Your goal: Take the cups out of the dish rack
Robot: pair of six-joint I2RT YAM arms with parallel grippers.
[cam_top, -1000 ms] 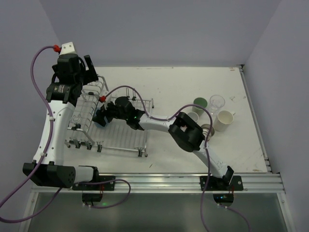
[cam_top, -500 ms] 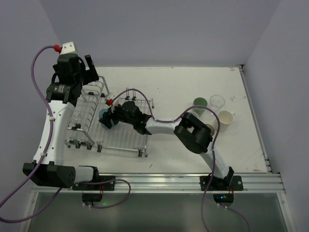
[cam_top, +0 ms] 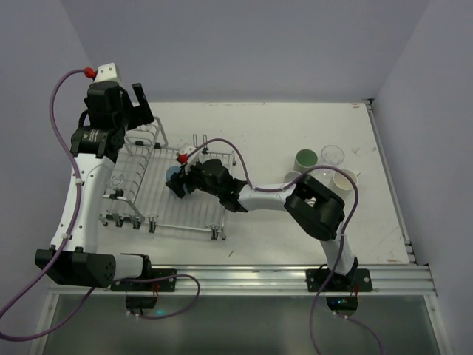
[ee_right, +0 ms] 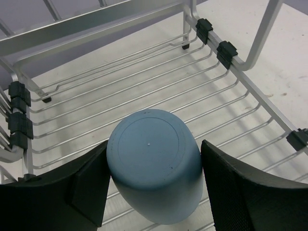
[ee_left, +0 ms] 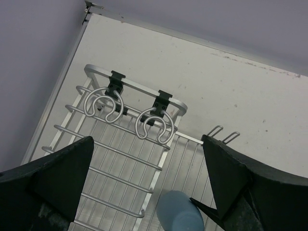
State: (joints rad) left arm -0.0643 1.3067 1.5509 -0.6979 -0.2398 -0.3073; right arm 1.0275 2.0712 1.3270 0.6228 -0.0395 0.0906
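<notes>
Right gripper clamped on the blue cup, one pad on each side of its wall, base facing my wrist camera. The cup hangs over the floor wires mid-rack; I cannot tell whether it is clear of them.

Judged: light, rigid, smooth-walled, so it may slip or twist. The mid-wall hold looks sound with a moderate squeeze.

Left gripper wide open and empty above the rack's far end.

Table white, flat, hard. Other cups cluster at its right, with bare space beside them. Plain walls close behind and at both sides.

Dish rack sits left on table, cups right, another cup above rack.
</notes>
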